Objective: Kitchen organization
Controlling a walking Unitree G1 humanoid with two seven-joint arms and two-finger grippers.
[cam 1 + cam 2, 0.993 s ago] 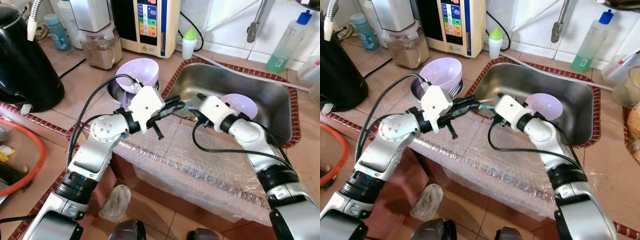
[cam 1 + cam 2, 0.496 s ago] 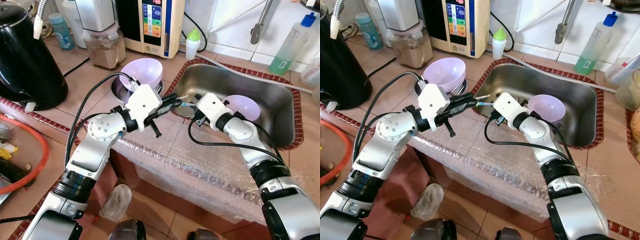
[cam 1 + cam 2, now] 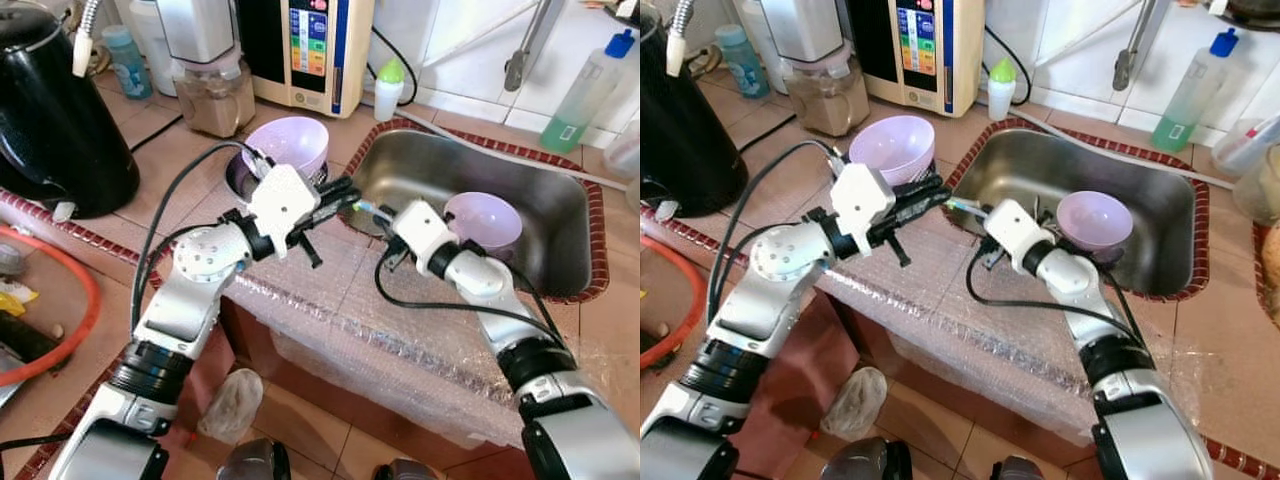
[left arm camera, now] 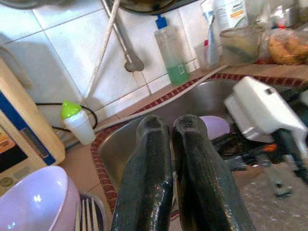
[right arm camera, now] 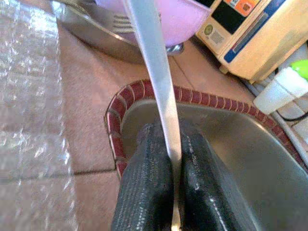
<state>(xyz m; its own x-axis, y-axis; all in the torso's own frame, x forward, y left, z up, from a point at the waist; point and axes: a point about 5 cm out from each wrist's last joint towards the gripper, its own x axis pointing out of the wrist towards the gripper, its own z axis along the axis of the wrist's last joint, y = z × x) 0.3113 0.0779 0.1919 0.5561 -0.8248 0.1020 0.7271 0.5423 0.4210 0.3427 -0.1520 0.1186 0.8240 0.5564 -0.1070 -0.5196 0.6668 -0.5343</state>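
**mik_r:** While the bubble wrap [image 3: 400, 330] draped over the near edge of the worktop [image 3: 170, 170] was just sitting there, the thing that mattered was a bit further in. The right tool [image 5: 166, 159] was clenched on a thin metal utensil handle [image 5: 151, 72], right at the left rim of the sink [image 3: 1140, 180]. Couldn't tell what kind of utensil it was, the working end was hidden.

**dov77:** How'd you reckon it handled?

**mik_r:** Stiff, light, and slick I'd say, bare polished metal. The pads had it low on the shaft with most of the length sticking out toward the lavender bowl [image 3: 288, 148] and the forks [image 5: 120, 21] beside it. Pinched on the flat faces like that it could easily pivot or slide. Grabbing nearer the middle seemed safer to me.

**dov77:** And the left one?

**mik_r:** The left tool [image 4: 168, 144] was pressed shut on nothing, hovering just beside the right one. Further back, a second lavender bowl [image 3: 1095, 218] sat inside the sink, and a green soap bottle [image 3: 1185, 90] stood by the wall.
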